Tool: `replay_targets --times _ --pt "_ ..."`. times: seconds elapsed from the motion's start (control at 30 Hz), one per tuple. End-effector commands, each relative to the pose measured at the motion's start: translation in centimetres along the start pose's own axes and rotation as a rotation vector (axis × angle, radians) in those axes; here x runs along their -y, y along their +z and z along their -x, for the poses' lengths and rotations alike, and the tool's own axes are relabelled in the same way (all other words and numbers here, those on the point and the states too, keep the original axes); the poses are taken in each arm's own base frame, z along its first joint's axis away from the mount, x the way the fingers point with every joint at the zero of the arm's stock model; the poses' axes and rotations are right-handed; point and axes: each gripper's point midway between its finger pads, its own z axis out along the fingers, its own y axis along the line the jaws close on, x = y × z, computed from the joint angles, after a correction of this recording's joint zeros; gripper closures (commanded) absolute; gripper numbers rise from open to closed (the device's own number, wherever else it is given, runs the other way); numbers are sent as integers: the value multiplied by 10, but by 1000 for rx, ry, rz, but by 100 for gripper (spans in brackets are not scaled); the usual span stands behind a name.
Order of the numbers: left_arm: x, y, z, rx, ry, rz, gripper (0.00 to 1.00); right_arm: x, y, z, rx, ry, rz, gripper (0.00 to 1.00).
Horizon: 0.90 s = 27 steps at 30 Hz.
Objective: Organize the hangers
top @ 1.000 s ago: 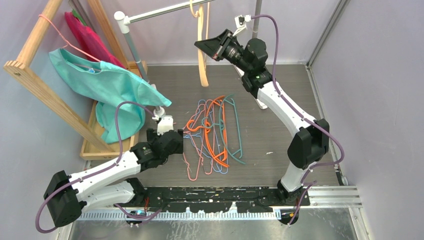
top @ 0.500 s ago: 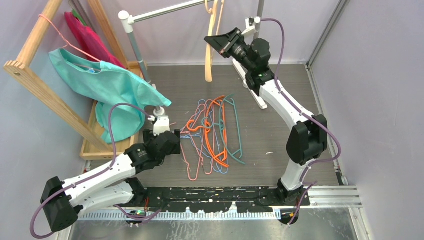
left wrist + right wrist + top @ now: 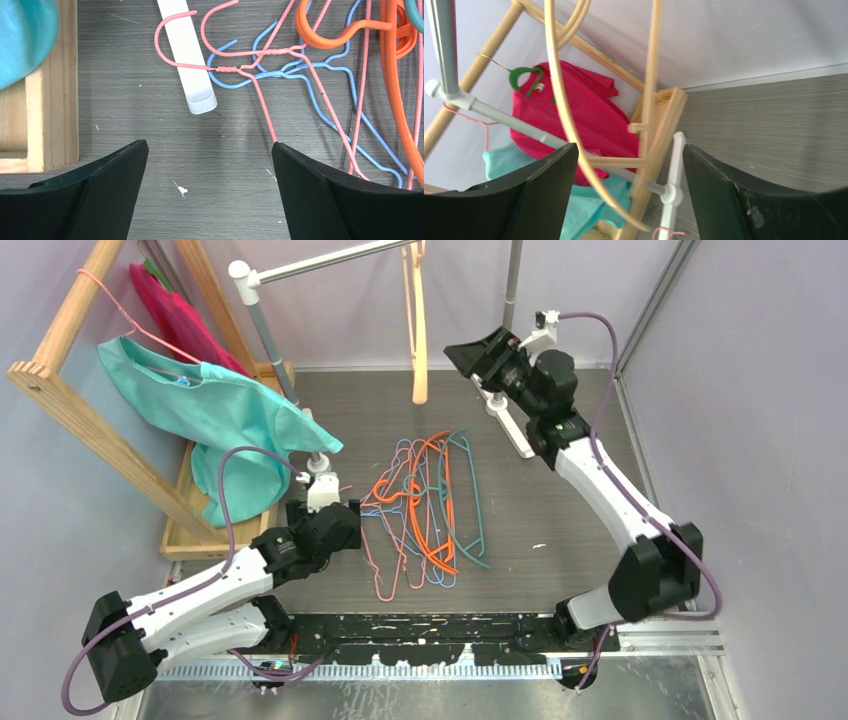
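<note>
Two arms stood at the near edge of a grey worktop (image 3: 570,450). A wooden rack (image 3: 60,390) at the left carried a teal shirt (image 3: 230,410) on its own pink wire hanger. A silver rail (image 3: 320,260) crossed the far side.

The cream hanger (image 3: 419,330) hung from this rail. The right gripper (image 3: 470,348) was raised just to its right, apart from it, with jaws spread. In the right wrist view the cream curve (image 3: 569,125) showed beyond the gap between the fingers.

The remaining hangers (image 3: 425,510) lay in a loose, overlapping pile at mid-worktop. They comprised orange plastic (image 3: 435,530), teal plastic (image 3: 470,510), pink wire (image 3: 260,52) and light-blue wire (image 3: 300,75) pieces.

The left gripper (image 3: 210,150) hovered low at the pile's left edge, jaws spread, holding nothing. Bare worktop lay between its fingers. The pink hooks lay just beyond, one looped across the rail's white foot (image 3: 192,75). One pink wire ran down towards the right fingertip.
</note>
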Motion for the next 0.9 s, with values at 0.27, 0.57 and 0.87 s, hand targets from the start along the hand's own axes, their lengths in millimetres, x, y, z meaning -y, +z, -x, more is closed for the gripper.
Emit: replay_targets --times 0.27,0.57,0.87 --pt "8 11 -2 13 -7 9 2 79 -111 -100 -197 -370 -404 14" --pt "12 19 -9 -13 9 20 2 147 -166 -245 -578 -441 -513 33" --pt "15 23 -13 -31 22 26 2 153 -173 -284 -683 -452 -487 40"
